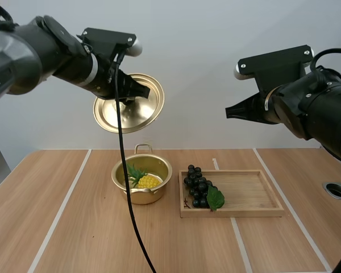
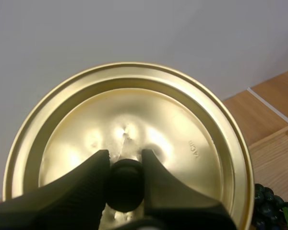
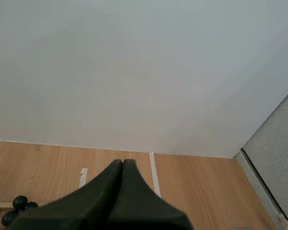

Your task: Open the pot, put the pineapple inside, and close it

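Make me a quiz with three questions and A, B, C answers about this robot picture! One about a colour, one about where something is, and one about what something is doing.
1. What colour is the lid? A) red B) gold C) blue
2. Where is the pineapple? A) on the lid B) on the wooden tray C) inside the pot
3. What is the left end effector doing? A) hanging shut on nothing B) pinching the lid's knob C) holding the pineapple

Answers: 1 B, it shines gold. 2 C, it lies in the pot, while the wooden tray holds grapes. 3 B, it grips the black knob, with the lid in the air above the pot.
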`<state>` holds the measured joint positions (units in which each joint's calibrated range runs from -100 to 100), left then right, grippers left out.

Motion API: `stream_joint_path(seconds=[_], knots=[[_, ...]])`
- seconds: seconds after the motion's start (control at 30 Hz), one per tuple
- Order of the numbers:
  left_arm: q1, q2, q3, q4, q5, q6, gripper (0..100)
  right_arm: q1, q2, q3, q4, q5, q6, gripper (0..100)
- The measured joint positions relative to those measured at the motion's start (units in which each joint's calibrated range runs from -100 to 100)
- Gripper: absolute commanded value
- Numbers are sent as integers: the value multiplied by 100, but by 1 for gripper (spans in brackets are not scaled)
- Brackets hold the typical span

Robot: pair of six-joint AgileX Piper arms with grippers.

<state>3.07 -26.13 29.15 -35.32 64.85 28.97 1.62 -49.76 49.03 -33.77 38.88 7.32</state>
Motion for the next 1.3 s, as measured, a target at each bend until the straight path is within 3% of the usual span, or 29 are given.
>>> stream_joint_path(seconds=[0.27,0.83,1.1,1.3], knots=[[0,410,653,-275,-407,479,0,-6,137,0,-32,-90,9,0],[0,1690,709,-325,-403,744,0,-6,137,0,-89,-90,19,0],[-300,1894,737,-333,-450,943,0,-6,137,0,-126,-90,38,0],[-330,1918,782,-175,-899,981,0,-6,137,0,-152,-90,38,0]])
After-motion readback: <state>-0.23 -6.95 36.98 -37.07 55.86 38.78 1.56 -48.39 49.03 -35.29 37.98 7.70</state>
